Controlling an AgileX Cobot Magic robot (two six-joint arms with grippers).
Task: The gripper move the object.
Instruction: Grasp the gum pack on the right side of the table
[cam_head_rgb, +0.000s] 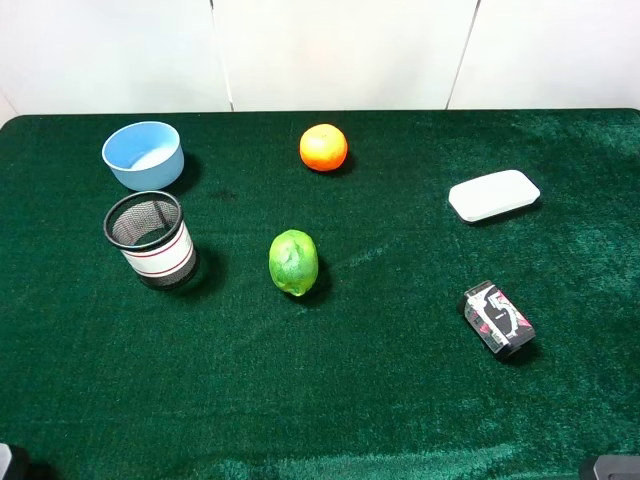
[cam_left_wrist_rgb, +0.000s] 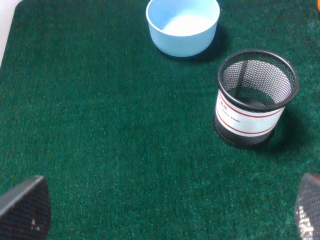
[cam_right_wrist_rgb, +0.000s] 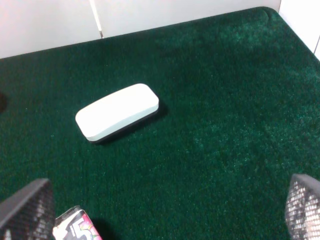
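The object, a small black box with red and white print, lies on the green cloth at the right front. Only its corner shows in the right wrist view, next to one finger. My right gripper is open and empty, its fingers wide apart, held back from the box toward the table's front edge. My left gripper is open and empty over bare cloth at the front left. In the high view only dark bits of the arms show at the bottom corners.
A flat white case lies behind the box. A lime sits mid-table and an orange at the back. A black mesh cup and a blue bowl stand at the left.
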